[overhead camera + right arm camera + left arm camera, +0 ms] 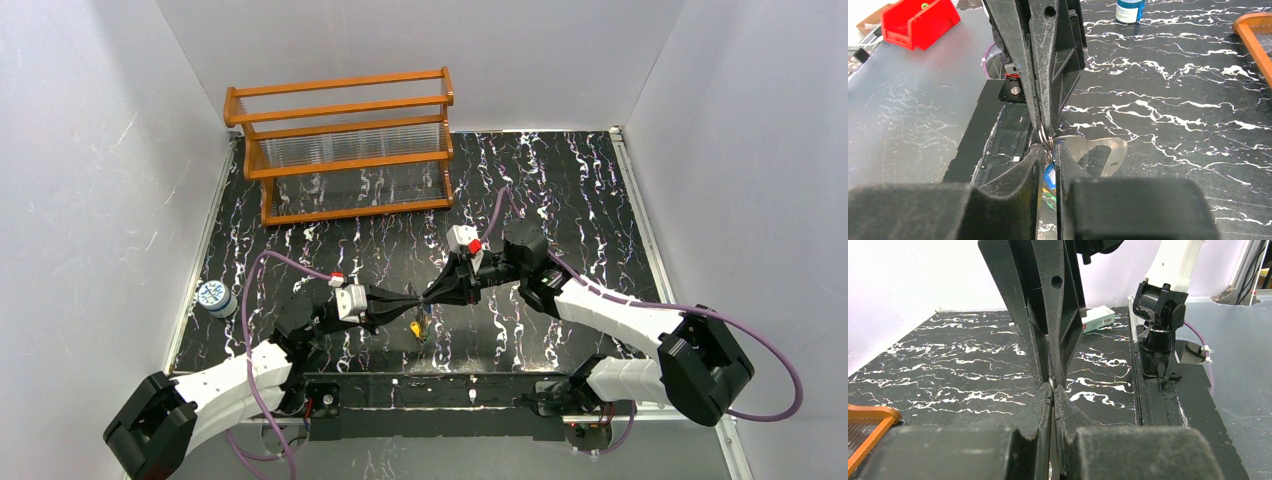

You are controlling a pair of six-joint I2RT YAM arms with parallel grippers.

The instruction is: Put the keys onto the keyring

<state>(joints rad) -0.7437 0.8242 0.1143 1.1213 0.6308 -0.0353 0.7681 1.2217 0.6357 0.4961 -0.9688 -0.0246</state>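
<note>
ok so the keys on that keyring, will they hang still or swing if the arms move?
Likely swing: the keys dangle loose below the keyring, not clamped flat. Probably very light, since they look tiny next to the left gripper pinching the keyring. The keyring is thin wire, so it may flex or twist in that pinch.
</note>
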